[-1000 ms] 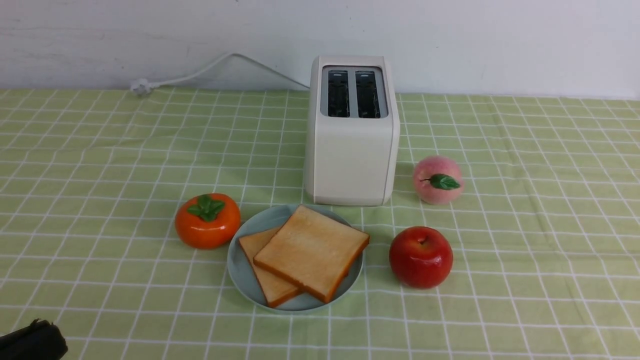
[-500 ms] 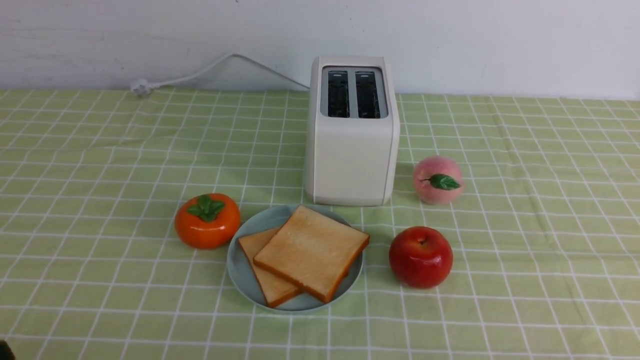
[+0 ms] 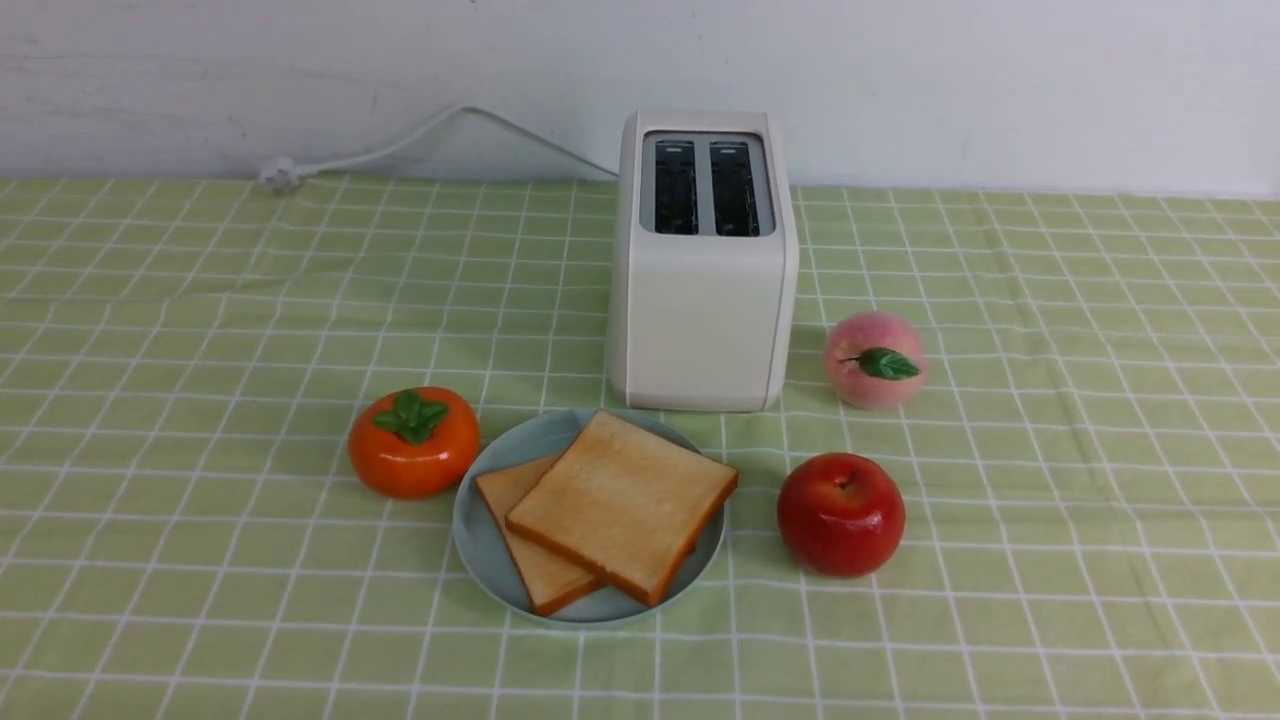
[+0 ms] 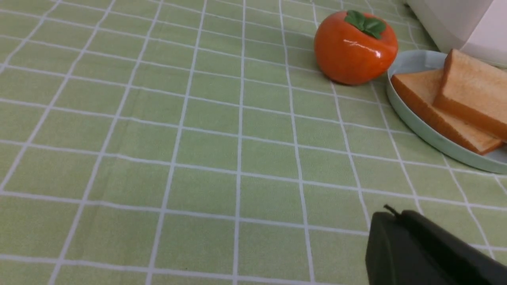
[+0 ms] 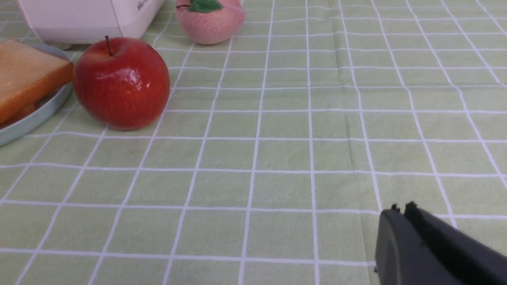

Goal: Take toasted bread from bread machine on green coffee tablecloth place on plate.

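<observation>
On the tabletop, on the green coffee tablecloth [image 3: 200, 330], I read my feed from left to right. Farthest left, near the back wall, the white cord's plug [image 3: 281, 174] lies on the cloth, and the cord arcs across to the bread machine. Next comes the orange persimmon [image 3: 413, 441], just beside the plate [image 3: 478, 535]. The pale blue plate sits in front of the bread machine, and both slices of the toasted bread [image 3: 620, 503] lie on it, the upper slice overlapping the lower and tilted across it. Behind the plate stands the bread machine [image 3: 704, 300], upright, its two dark slots showing no bread in them. To the right of the plate I see the red apple [image 3: 841, 513], and beyond it, near the machine's right side, a pink peach [image 3: 875, 359]. Neither arm shows in my front view. In my left wrist view the left gripper [image 4: 396, 215] hangs low over bare cloth, apart from the persimmon and plate, its jaws pressed together and holding nothing. In my right wrist view the right gripper [image 5: 401, 209] likewise hovers over bare cloth, well apart from the apple, jaws together and empty-handed.
</observation>
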Controlling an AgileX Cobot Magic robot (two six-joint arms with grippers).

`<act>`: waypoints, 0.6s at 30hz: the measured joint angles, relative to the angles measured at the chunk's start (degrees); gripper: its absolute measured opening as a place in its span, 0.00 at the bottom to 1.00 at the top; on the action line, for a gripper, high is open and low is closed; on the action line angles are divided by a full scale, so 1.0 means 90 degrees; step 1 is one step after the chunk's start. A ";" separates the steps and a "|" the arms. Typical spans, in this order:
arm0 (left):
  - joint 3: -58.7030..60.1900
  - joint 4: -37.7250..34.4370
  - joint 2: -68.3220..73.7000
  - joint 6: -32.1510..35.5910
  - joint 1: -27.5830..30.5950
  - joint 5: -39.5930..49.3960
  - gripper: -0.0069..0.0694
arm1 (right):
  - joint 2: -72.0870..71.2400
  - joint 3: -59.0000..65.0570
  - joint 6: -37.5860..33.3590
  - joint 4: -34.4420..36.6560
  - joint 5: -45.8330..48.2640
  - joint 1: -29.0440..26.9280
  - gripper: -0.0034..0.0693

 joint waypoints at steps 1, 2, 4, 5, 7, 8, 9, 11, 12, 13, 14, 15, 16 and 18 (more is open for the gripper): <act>0.0000 0.0031 0.0000 0.0000 0.0000 0.0000 0.07 | 0.0000 0.0000 0.0000 0.0000 0.0000 0.0000 0.07; 0.0000 0.0082 0.0000 -0.0008 0.0000 0.0000 0.07 | 0.0000 0.0000 0.0000 0.0000 0.0000 0.0000 0.07; 0.0000 0.0266 0.0000 -0.0010 0.0000 -0.0002 0.07 | 0.0000 0.0000 0.0000 0.0000 0.0000 0.0000 0.07; 0.0000 0.0402 0.0000 -0.0010 0.0000 -0.0013 0.07 | 0.0000 0.0000 0.0000 0.0000 0.0000 0.0000 0.07; 0.0000 0.0643 0.0000 -0.0010 0.0000 -0.0022 0.07 | 0.0000 0.0000 0.0000 0.0000 0.0000 0.0000 0.07; 0.0000 0.0761 0.0000 -0.0010 0.0000 -0.0034 0.07 | 0.0000 0.0000 0.0000 0.0000 0.0000 0.0000 0.07; 0.0000 0.0761 0.0000 -0.0010 0.0000 -0.0034 0.07 | 0.0000 0.0000 0.0000 0.0000 0.0000 0.0000 0.07; 0.0000 0.0834 0.0000 -0.0010 0.0000 -0.0039 0.07 | 0.0000 0.0000 0.0000 0.0000 0.0000 0.0000 0.07; 0.0000 0.0840 0.0000 -0.0010 0.0000 -0.0039 0.07 | 0.0000 0.0000 0.0000 0.0000 0.0000 0.0000 0.07; 0.0000 0.0855 0.0000 -0.0010 0.0000 -0.0039 0.07 | 0.0000 0.0000 0.0000 0.0000 0.0000 0.0000 0.07; 0.0000 0.0855 0.0000 -0.0010 0.0000 -0.0039 0.07 | 0.0000 0.0000 0.0000 0.0000 0.0000 0.0000 0.07; 0.0000 0.0855 0.0000 -0.0010 0.0000 -0.0039 0.07 | 0.0000 0.0000 0.0000 0.0000 0.0000 0.0000 0.07; 0.0000 0.0855 0.0000 -0.0010 0.0000 -0.0039 0.07 | 0.0000 0.0000 0.0000 0.0000 0.0000 0.0000 0.07; 0.0000 0.0855 0.0000 -0.0010 0.0000 -0.0039 0.07 | 0.0000 0.0000 0.0000 0.0000 0.0000 0.0000 0.07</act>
